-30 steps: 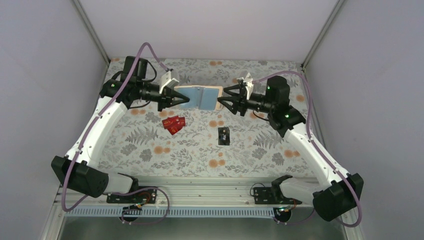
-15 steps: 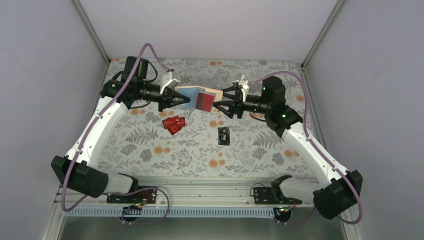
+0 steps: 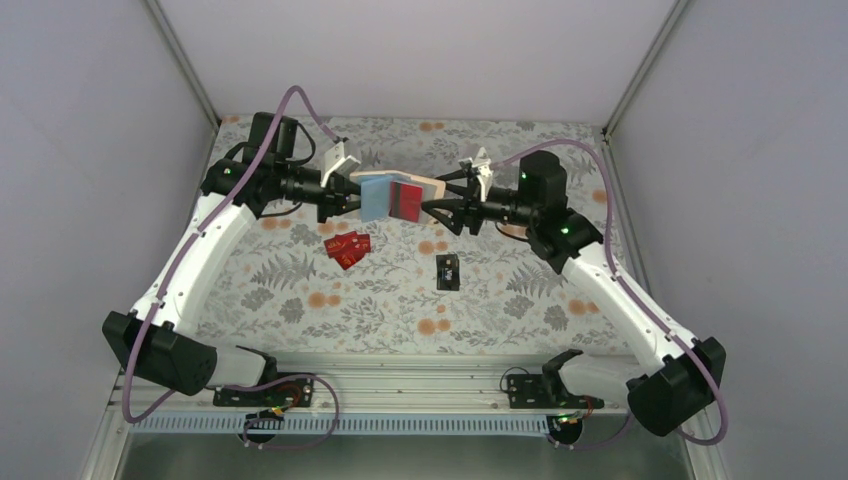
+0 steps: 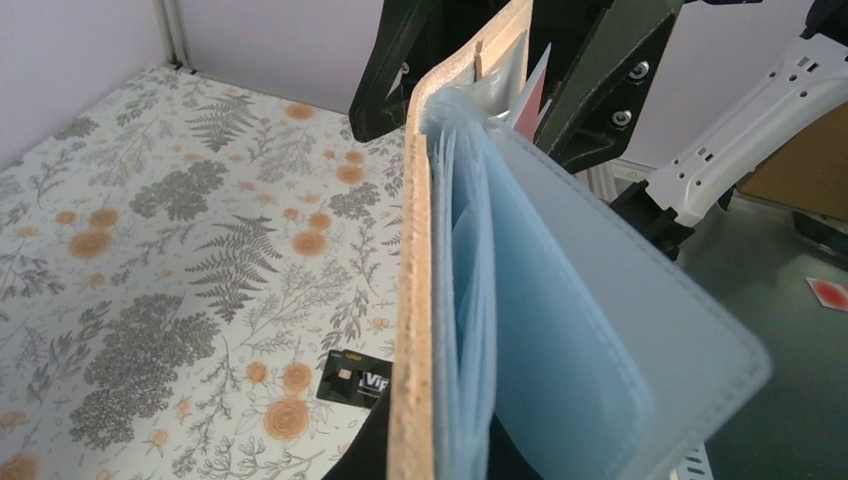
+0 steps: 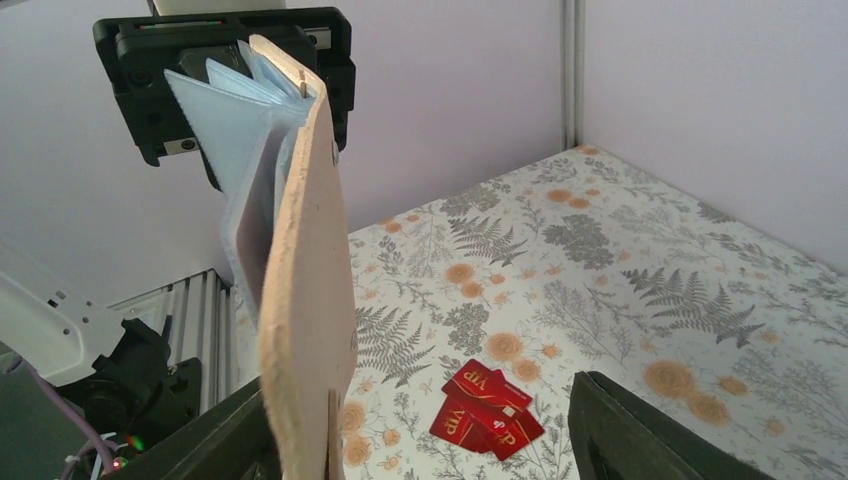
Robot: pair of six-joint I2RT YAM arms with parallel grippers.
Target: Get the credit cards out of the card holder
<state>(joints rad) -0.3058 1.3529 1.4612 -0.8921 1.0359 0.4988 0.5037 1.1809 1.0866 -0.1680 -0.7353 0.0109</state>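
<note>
Left gripper (image 3: 350, 197) clamps the open card holder (image 3: 378, 197) aloft near the worktop's (image 3: 300, 300) far edge, right gripper (image 3: 434, 209) spread wide at its other end.

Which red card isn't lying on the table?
The red card showing inside the card holder, held up in the air. The other red cards lie in a pile on the table.

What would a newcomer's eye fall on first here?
The card holder, held above the table's far half by the shut left gripper, with a red card showing on its right panel beside the open right gripper. Nearer the arms' bases, loose red cards and a black card lie on the floral table.
</note>
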